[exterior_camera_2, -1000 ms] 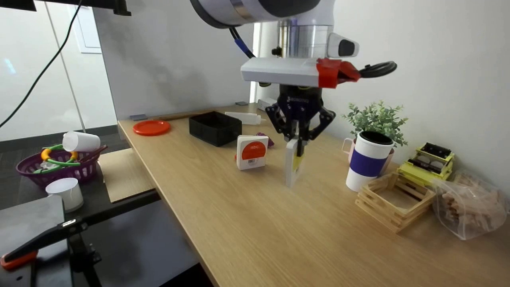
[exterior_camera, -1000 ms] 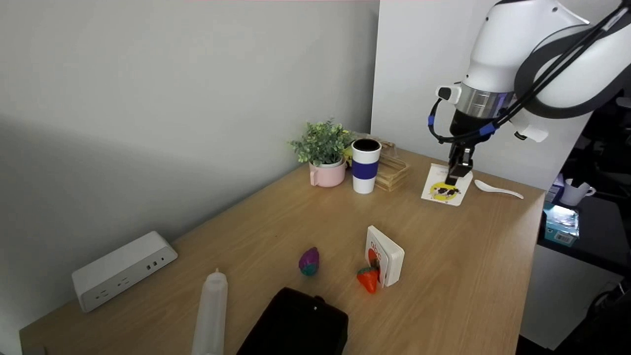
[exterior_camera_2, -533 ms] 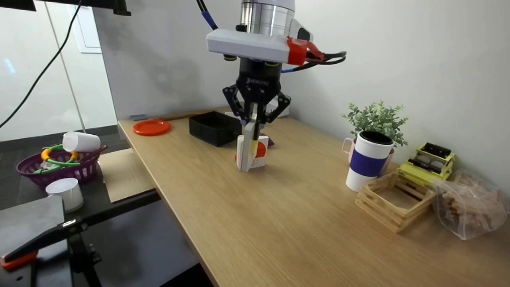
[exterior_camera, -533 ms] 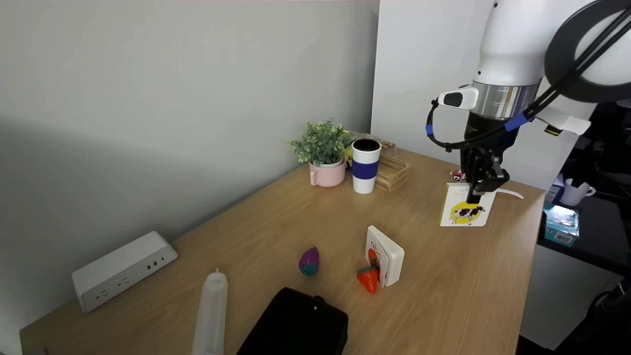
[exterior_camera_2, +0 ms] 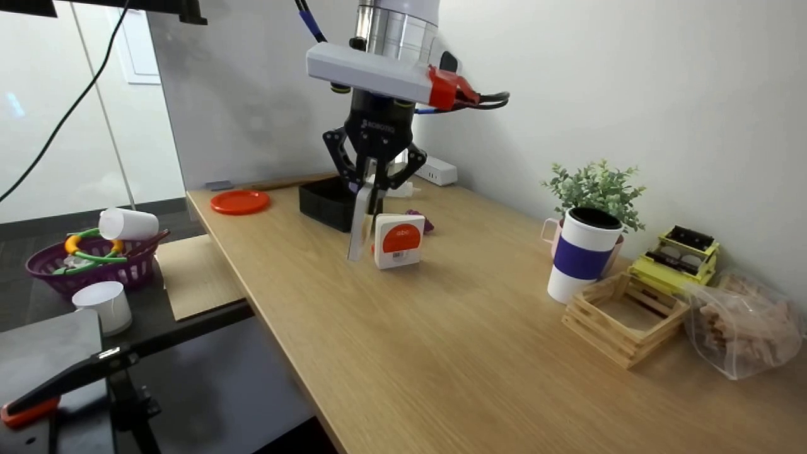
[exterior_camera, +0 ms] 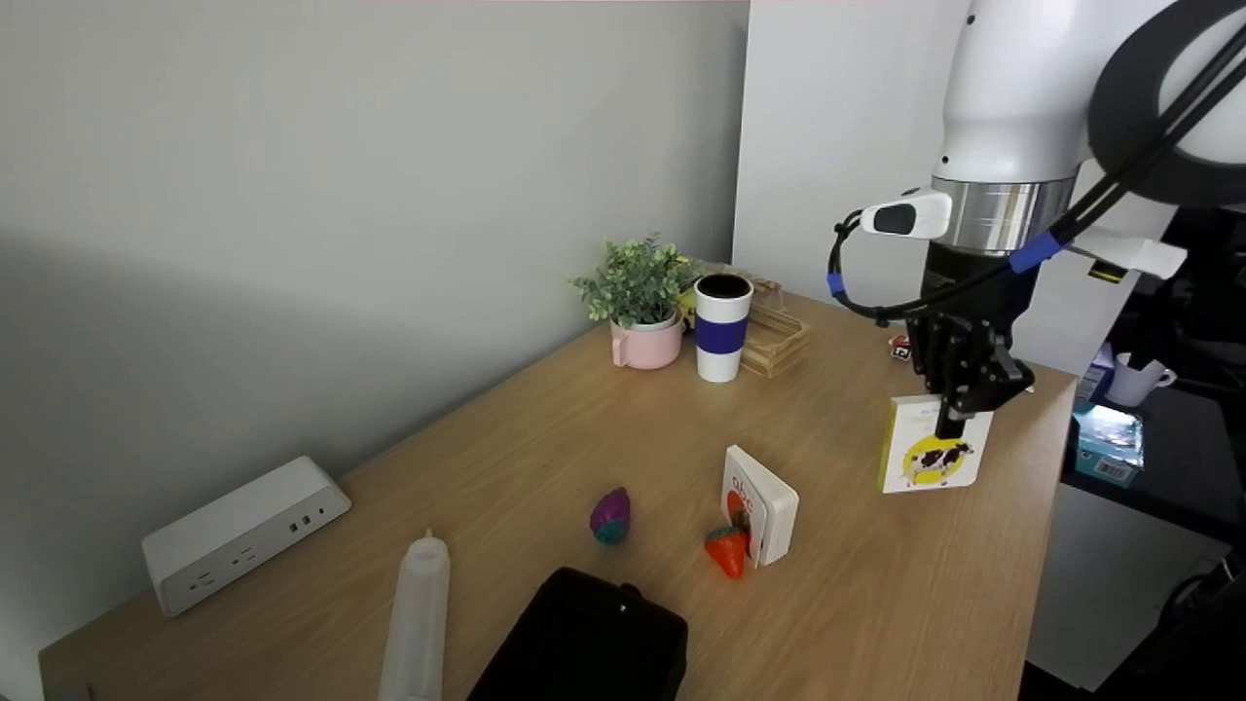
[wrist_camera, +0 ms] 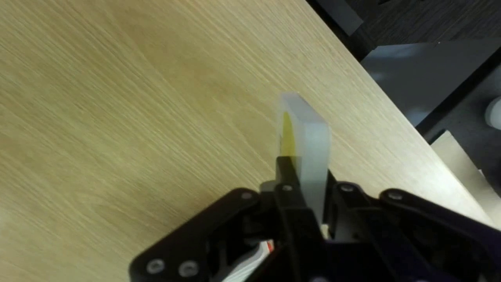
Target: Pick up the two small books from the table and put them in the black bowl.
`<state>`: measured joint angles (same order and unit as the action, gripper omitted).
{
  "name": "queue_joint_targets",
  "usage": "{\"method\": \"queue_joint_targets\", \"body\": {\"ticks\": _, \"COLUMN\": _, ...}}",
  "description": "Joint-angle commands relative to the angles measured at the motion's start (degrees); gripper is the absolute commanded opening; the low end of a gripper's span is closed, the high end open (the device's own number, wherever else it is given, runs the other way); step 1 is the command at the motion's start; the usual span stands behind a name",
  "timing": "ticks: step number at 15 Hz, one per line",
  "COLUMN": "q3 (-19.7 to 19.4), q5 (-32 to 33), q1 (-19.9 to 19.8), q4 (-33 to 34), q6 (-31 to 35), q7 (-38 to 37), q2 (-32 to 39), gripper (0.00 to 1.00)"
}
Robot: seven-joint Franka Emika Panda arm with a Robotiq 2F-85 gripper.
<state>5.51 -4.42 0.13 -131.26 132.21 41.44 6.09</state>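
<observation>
My gripper (exterior_camera: 952,421) is shut on the white book with the yellow-and-black cow picture (exterior_camera: 933,462). The held book hangs upright, a little tilted, over the table; it also shows in an exterior view (exterior_camera_2: 360,224) and the wrist view (wrist_camera: 316,137). The second book, white with a red picture and "abc" (exterior_camera: 764,511), stands upright on the table beside the held book (exterior_camera_2: 398,243); the wrist view shows only a corner of it (wrist_camera: 250,263). The black bowl (exterior_camera: 594,647) is box-shaped and stands beyond the books, partly behind my gripper (exterior_camera_2: 325,205).
A red strawberry toy (exterior_camera: 726,553) touches the abc book. A purple toy (exterior_camera: 610,516), a white bottle (exterior_camera: 417,618) and a power strip (exterior_camera: 243,535) lie nearby. A cup (exterior_camera: 721,331), a plant (exterior_camera: 644,321) and a wooden crate (exterior_camera_2: 624,321) stand farther off. A red plate (exterior_camera_2: 239,202) lies past the bowl.
My gripper has carried the cow book across the table toward the bowl's end, passing in front of the abc book in an exterior view. The abc book and bowl have not moved.
</observation>
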Motion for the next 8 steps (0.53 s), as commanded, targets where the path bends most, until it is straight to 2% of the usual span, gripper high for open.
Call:
{"method": "queue_joint_targets", "body": {"ticks": 1, "q3": 0.80, "q5": -7.28, "q1": -0.39, "q4": 0.75, "q6": -3.17, "q7": 12.61, "q2": -0.23, "gripper": 0.04}}
{"method": "queue_joint_targets", "body": {"ticks": 3, "q3": 0.59, "q5": -7.30, "q1": -0.05, "q4": 2.52, "q6": -5.88, "q7": 16.91, "q2": 1.23, "gripper": 0.04}}
{"method": "queue_joint_targets", "body": {"ticks": 4, "q3": 0.03, "q5": -6.07, "q1": 0.38, "q4": 0.66, "q6": -3.01, "q7": 12.60, "q2": 0.24, "gripper": 0.04}}
{"method": "queue_joint_targets", "body": {"ticks": 5, "q3": 0.02, "q5": -6.10, "q1": 0.37, "q4": 0.77, "q6": -3.32, "q7": 13.08, "q2": 0.32, "gripper": 0.14}}
{"method": "queue_joint_targets", "body": {"ticks": 8, "q3": -0.01, "q5": -6.09, "q1": 0.37, "q4": 0.76, "q6": -3.30, "q7": 12.92, "q2": 0.33, "gripper": 0.14}}
